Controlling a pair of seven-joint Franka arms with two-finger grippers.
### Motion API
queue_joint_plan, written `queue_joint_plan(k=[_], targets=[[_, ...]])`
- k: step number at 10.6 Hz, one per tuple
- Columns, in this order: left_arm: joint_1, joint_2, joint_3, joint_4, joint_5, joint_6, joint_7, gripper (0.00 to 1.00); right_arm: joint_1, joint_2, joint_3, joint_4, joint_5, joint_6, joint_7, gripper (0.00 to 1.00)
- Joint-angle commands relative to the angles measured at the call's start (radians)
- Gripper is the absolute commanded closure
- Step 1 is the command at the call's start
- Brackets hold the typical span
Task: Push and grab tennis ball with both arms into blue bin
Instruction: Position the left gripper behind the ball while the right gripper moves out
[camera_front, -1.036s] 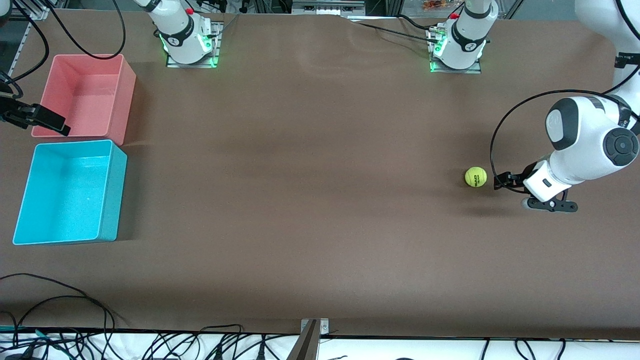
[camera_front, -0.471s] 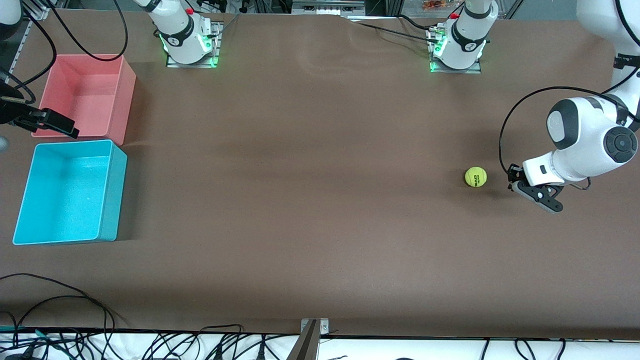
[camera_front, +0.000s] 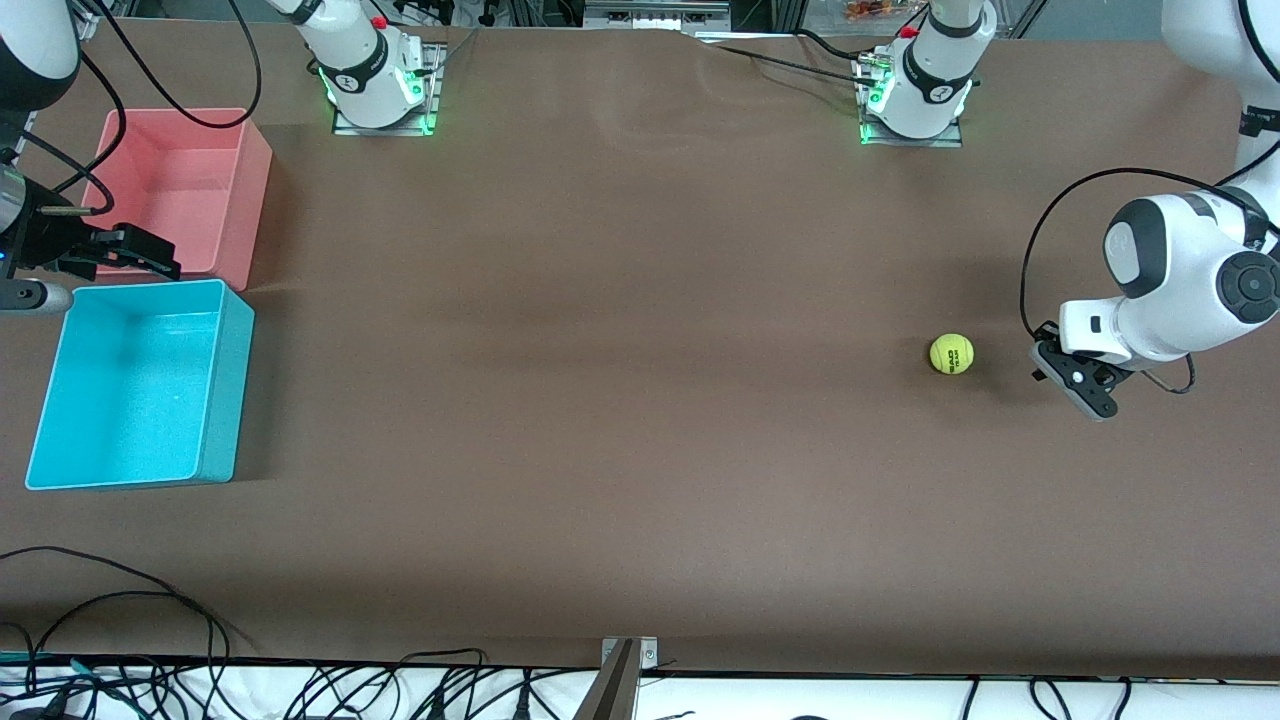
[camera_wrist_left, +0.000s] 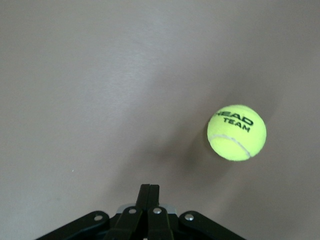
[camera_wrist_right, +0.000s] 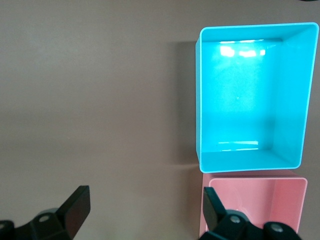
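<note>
The tennis ball (camera_front: 951, 353) is yellow-green with black lettering and lies on the brown table toward the left arm's end. It also shows in the left wrist view (camera_wrist_left: 236, 132). My left gripper (camera_front: 1062, 366) is shut and empty, low beside the ball and a short gap from it; its fingers (camera_wrist_left: 150, 190) are pressed together. The blue bin (camera_front: 226, 390) stands empty at the right arm's end, and it shows in the right wrist view (camera_wrist_right: 200, 100). My right gripper (camera_front: 150, 258) is open and empty over the pink bin's near edge, with its fingers (camera_wrist_right: 77, 202) wide apart.
A pink bin (camera_front: 252, 200) stands right beside the blue bin, farther from the front camera; it shows in the right wrist view (camera_wrist_right: 260, 200). The two arm bases (camera_front: 375, 85) (camera_front: 915, 95) stand along the top edge. Black cables (camera_front: 120, 600) lie at the near edge.
My left gripper has turned and drawn back a little from the ball toward the left arm's end. My right gripper has moved in over the pink bin's near edge. The ball has not moved.
</note>
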Motion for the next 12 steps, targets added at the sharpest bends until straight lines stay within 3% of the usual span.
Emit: queue_joint_plan(k=[1,8,12], targets=[[0.013,0.015,0.004,-0.070,0.015,0.130,0.248,1.00,-0.003,-0.007,-0.015,0.002,0.025,-0.010,-0.064,0.00],[0.005,-0.009,0.000,-0.187,0.014,0.176,0.473,1.00,-0.008,0.032,-0.016,0.000,0.138,-0.012,-0.174,0.00],[-0.001,-0.011,0.000,-0.217,0.020,0.205,0.494,1.00,-0.003,0.054,-0.015,0.000,0.143,-0.010,-0.184,0.00]])
